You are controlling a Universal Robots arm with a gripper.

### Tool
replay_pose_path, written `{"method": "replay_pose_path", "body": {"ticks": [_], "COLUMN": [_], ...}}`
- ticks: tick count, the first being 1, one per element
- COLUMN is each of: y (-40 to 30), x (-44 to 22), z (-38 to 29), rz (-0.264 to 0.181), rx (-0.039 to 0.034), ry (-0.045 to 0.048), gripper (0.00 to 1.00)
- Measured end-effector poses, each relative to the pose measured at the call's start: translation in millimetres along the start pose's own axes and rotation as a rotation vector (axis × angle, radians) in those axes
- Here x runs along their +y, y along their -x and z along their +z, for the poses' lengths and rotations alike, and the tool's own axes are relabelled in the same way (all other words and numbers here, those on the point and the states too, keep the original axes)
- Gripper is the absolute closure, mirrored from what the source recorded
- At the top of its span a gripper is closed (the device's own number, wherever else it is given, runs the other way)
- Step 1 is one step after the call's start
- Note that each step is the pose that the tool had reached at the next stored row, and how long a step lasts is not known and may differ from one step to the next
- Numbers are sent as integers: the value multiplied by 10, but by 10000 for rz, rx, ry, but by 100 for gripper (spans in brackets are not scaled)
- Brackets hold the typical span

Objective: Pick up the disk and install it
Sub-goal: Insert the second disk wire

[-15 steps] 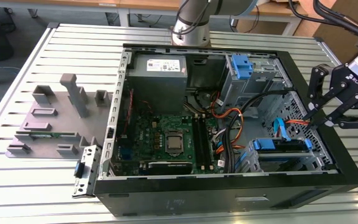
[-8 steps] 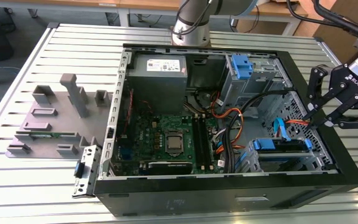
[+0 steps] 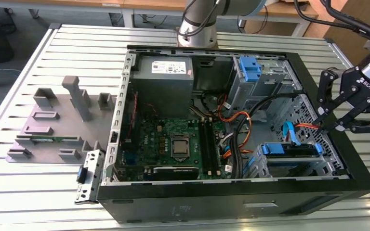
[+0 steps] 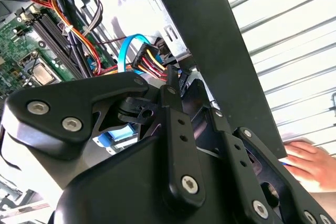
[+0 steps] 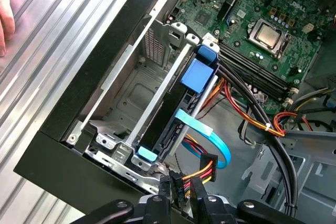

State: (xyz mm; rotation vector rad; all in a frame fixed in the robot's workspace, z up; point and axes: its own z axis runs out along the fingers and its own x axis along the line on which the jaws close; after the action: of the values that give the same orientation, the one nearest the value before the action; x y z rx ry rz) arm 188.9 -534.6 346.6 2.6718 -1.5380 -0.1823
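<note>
Open computer case [image 3: 236,192] on a slatted tabletop [image 3: 44,192]. The disk [image 3: 289,149] with blue rails sits seated in the drive cage at the case's four o'clock corner. The end effector [image 3: 342,126] hovers at three o'clock over the case edge, its fingers narrow, gripping nothing.

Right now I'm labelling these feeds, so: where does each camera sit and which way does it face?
Exterior view: off-arm, looking down into the open computer case; arm and pincer show.
First wrist view: wrist-mounted, facing drive cage and motherboard; pincer links show.
Second wrist view: wrist-mounted, looking past pincer links along the case wall.
Both wrist views share the blue cable.
</note>
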Motion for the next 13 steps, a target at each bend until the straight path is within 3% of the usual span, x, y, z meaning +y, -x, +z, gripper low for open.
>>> {"method": "replay_pose_path", "body": {"ticks": [13], "y": [1], "x": [0], "z": [-4], "rz": [-35], "rx": [24], "ry": [15], "gripper": [71]}}
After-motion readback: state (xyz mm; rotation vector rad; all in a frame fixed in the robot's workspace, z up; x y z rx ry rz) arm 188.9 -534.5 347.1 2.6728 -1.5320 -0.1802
